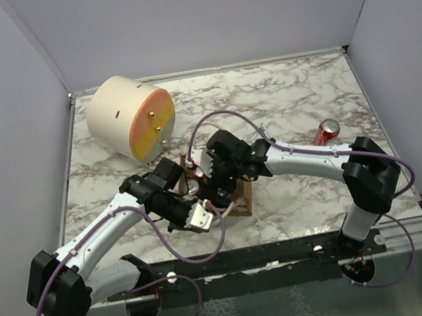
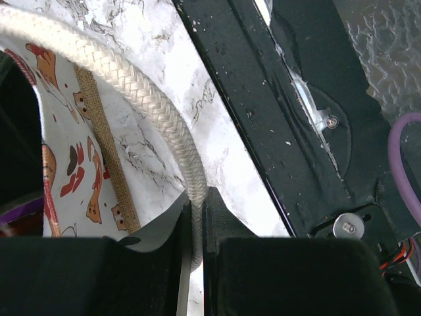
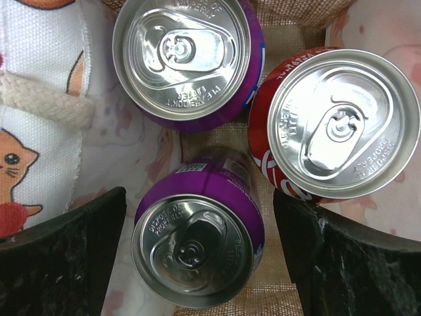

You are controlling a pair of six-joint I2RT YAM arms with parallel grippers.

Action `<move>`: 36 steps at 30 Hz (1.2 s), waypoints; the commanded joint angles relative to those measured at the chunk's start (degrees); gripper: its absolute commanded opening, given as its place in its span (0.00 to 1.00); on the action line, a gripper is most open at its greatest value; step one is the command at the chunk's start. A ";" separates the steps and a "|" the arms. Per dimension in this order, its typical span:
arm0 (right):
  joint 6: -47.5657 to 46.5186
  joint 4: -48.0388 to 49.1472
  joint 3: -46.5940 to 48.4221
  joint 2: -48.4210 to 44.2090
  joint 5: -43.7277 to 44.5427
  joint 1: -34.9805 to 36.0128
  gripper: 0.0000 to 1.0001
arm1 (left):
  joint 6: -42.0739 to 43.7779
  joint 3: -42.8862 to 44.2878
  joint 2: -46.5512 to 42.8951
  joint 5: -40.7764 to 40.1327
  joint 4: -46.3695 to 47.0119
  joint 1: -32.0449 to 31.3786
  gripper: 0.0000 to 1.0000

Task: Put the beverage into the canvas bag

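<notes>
Inside the canvas bag (image 3: 26, 99), we judge the release step: right end effector (image 3: 200, 224) apart around the purple can (image 3: 197, 253), left end effector (image 2: 196, 224) clamped on the handle (image 2: 118, 72). Next: lift straight clear.

The left fingers (image 2: 289, 276) fill the bottom edge as two black blocks, pressed tight on the rope handle (image 2: 161, 118) of the canvas bag (image 2: 69, 151). The handle, a braided cream cord, arcs from the upper left corner down to the middle, where it disappears into the narrow slit between them. At left the bag's white band carries red and orange cat figures, edged by a tan woven strip (image 2: 108, 158). The marbled table (image 2: 227, 164) lies beneath. A black rail (image 2: 256, 92) crosses diagonally at right, with a silver screw (image 2: 347, 226) and a purple cable (image 2: 402, 164) near the right edge.
</notes>
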 commanded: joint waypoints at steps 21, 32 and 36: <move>-2.96 -3.54 4.79 -7.55 -9.67 -5.42 1.00 | 1.71 0.31 0.16 0.52 -0.43 0.14 0.09; -4.95 -5.68 8.52 -11.65 -10.91 -10.74 0.98 | 2.06 0.29 0.10 -0.22 -0.51 0.14 0.09; -6.57 -6.73 10.07 -14.35 -10.59 -13.45 0.97 | 2.05 0.36 0.20 -0.32 -0.39 0.14 0.09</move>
